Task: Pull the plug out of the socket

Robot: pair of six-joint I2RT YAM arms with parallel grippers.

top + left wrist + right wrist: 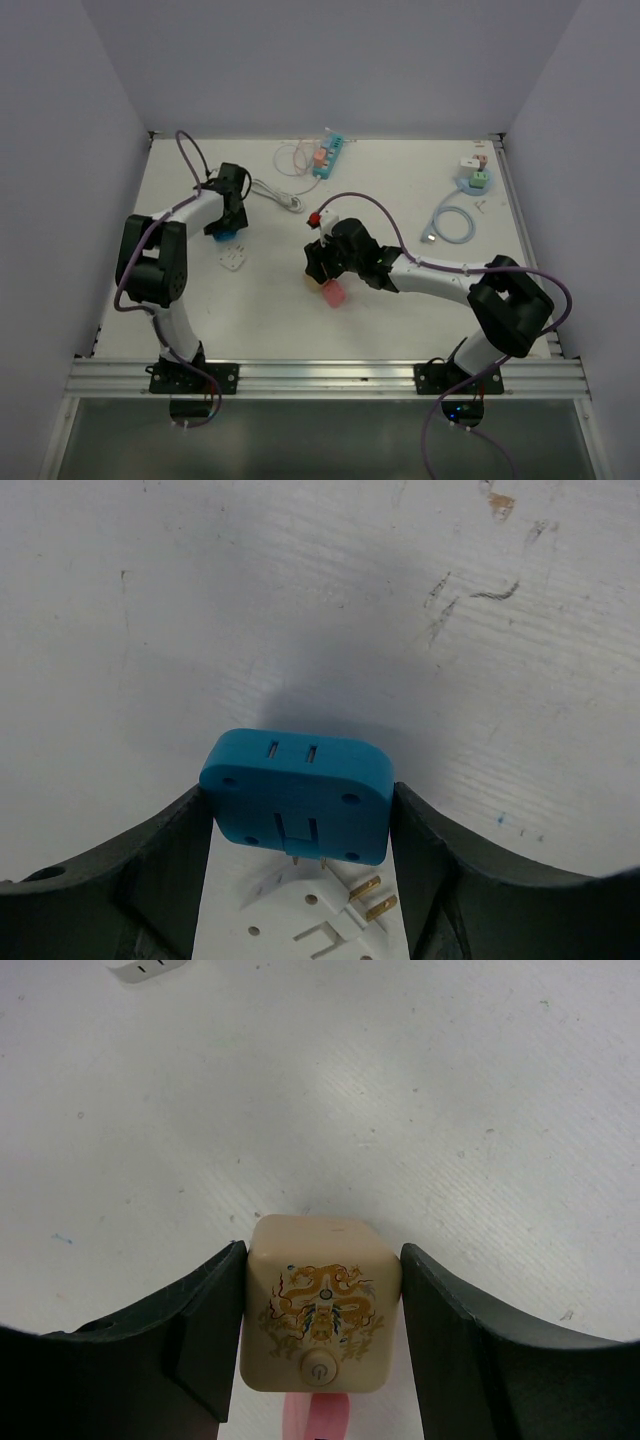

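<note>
Right wrist cam: right gripper (322,1265) jaws squeeze 1 cream cube (318,1305), prob. the plug, w/ 1 pink block (318,1420) touching under it. We think the pull is in hand; next we need a straight tug while pink stays put. Far left of the cream cube, left gripper (297,810) jaws hug 1 blue block (290,780), and 1 white plug (318,925) lies loose. 2 grippers.

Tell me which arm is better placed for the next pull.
Right, probably. The right gripper clamps the cream cube with the pink block seemingly against it. The left gripper holds a blue adapter already clear of the white plug, prongs bare.
</note>
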